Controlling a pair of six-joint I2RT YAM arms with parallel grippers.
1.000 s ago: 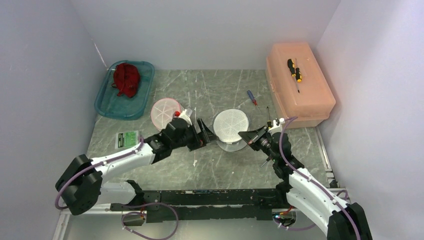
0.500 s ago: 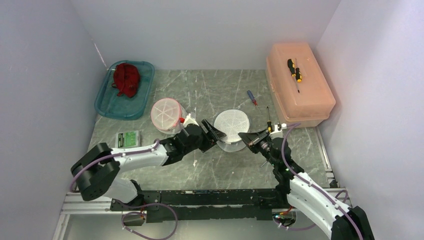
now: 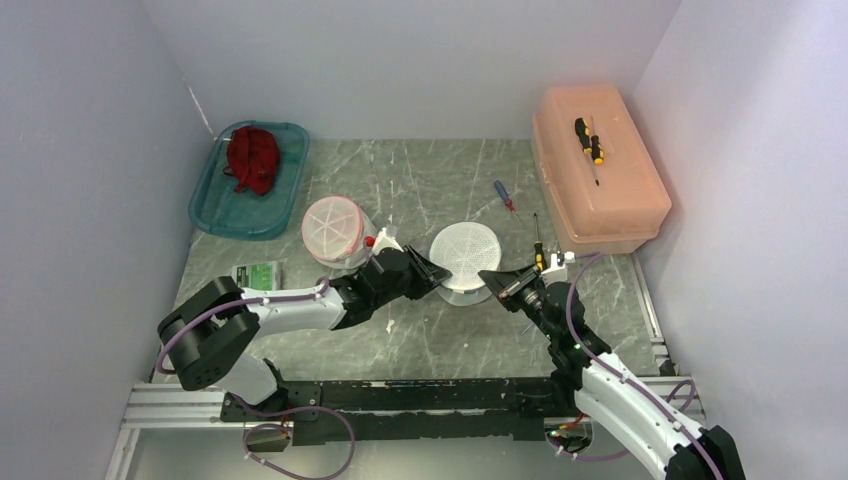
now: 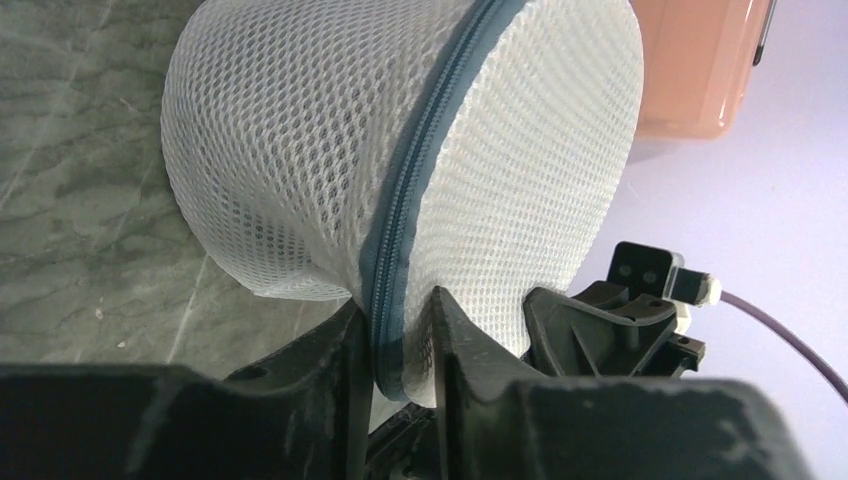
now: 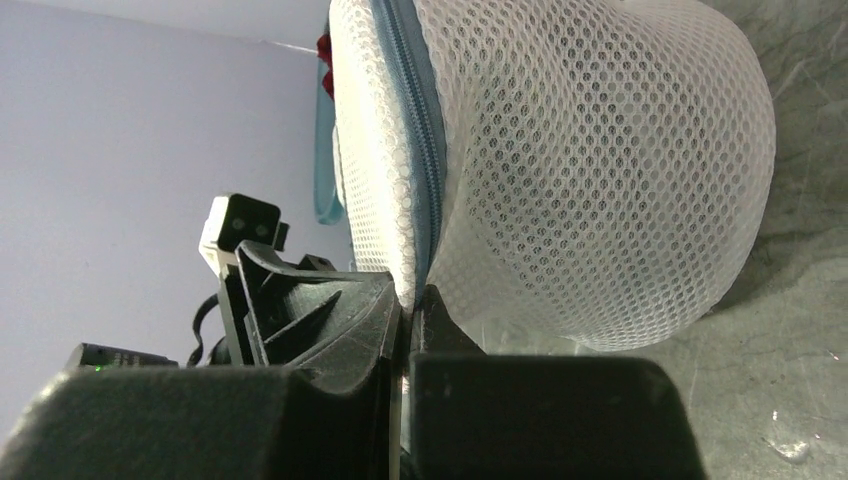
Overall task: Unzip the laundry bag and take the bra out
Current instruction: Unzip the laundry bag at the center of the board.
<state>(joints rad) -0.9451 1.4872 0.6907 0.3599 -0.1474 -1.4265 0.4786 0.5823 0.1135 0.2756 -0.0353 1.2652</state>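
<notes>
Right gripper (image 3: 489,275): fingers pressed shut on a fold of mesh at the seam, just beside the zipper. We record no change in this hold.
Left gripper (image 3: 436,272): a second ago it stood back with jaws wide. It has since come in against the bag's left side, and the jaws have narrowed to either side of the zipper band. We cannot tell whether they pinch it yet.
Task item: white cylindrical mesh laundry bag (image 3: 465,250), mid-table between the two grippers and touched by both.
Zipper: grey-blue zipper band (image 4: 415,180), shut along all we can see. We cannot make out the pull tab.
Bra: not visible through the mesh. We judge it still inside.
Meaning: with one side anchored, we judge the second grip is forming. Unzipping has not begun.
Farther left: pink-rimmed round mesh bag (image 3: 333,227); teal plastic tray (image 3: 218,215) holding a red cloth bundle (image 3: 251,158).
Farther right: salmon plastic lidded box (image 3: 610,200), yellow-and-black screwdriver (image 3: 590,142) on top.
</notes>
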